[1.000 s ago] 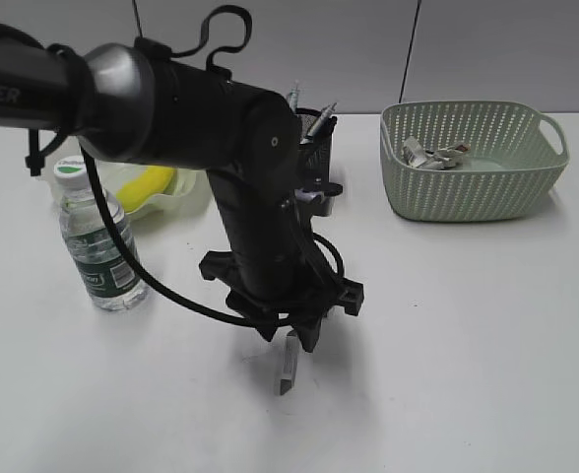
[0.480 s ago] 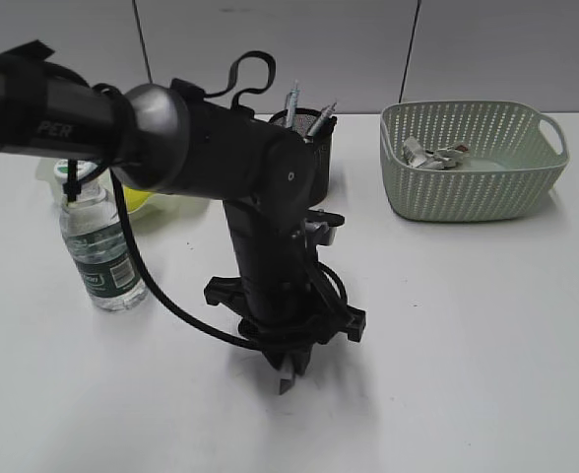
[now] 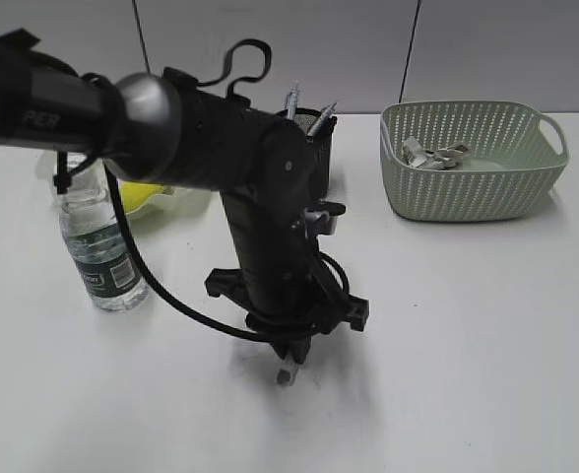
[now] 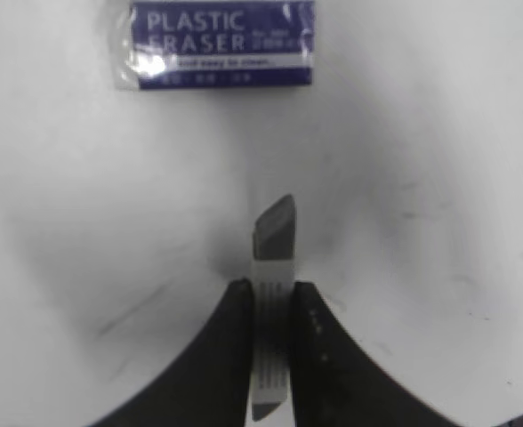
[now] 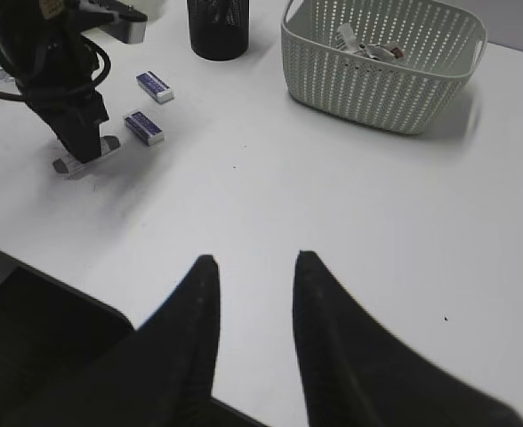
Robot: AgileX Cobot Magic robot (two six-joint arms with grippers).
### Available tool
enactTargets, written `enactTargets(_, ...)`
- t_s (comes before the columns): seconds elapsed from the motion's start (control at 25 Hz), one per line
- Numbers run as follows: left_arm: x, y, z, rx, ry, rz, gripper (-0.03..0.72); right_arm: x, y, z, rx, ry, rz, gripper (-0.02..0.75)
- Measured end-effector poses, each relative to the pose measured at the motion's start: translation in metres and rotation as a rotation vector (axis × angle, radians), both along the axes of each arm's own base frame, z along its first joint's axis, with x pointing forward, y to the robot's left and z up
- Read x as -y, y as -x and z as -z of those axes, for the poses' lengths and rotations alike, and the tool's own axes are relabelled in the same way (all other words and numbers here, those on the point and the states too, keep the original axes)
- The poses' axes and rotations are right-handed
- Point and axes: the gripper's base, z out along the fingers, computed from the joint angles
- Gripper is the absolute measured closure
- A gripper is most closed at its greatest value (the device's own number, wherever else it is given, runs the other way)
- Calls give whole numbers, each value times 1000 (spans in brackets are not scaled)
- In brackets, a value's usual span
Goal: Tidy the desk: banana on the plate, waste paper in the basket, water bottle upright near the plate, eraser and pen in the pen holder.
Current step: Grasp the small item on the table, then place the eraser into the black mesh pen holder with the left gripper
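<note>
1. Pinching a slim grey-and-white eraser [image 4: 273, 267] between its two dark fingers [image 4: 229, 356], the left hand [image 4: 270, 307] is seen drawn narrow around it, low over the white table [image 3: 467, 345]; the eraser's slanted grey end sticks out past the fingertips.
2. The right hand [image 5: 253, 267] is held part-open above the near table edge, with nothing between its fingers and nothing touched.
3. Three erasers are counted in the right wrist view: the gripped one [image 5: 76, 160] and two blue-sleeved ones [image 5: 144, 126] [image 5: 155, 85] lying flat just beyond it.
4. One black mesh pen holder [image 5: 218, 27] is seen, with two pens [image 3: 291, 100] standing in it.
5. One green basket [image 3: 472, 163] is seen at the right rear, with the waste paper [image 3: 432, 153] inside.
6. One water bottle [image 3: 97, 246] stands upright at the left, just in front of the plate [image 3: 186, 202], on which the banana [image 3: 147, 192] is partly seen behind the arm.
7. The nearest loose blue-sleeved eraser [image 4: 217, 44] lies flat ahead of the left hand, apart from it.
</note>
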Motion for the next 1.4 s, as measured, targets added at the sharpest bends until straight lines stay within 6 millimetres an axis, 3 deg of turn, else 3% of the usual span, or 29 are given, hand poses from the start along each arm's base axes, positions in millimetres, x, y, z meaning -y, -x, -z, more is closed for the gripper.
enactTargets(0.32,-3,-7,-79,246,214,-12,611,0,0,0,0,0,0,497)
enactTargets(0.48,-11,-27,-119,495,358,-28,611,0,0,0,0,0,0,497)
enactTargets(0.64,-23,-53,-133,692,411,-26,611,0,0,0,0,0,0,497)
enactTargets(0.88,-34,-93,-126,901,519,-62,611,0,0,0,0,0,0,497)
enactTargets(1.16,-47,-133,-76,975,540,-113,611,0,0,0,0,0,0,497)
enactTargets(1.4,-43,-144,-44,1008,580,-114,611,0,0,0,0,0,0,497)
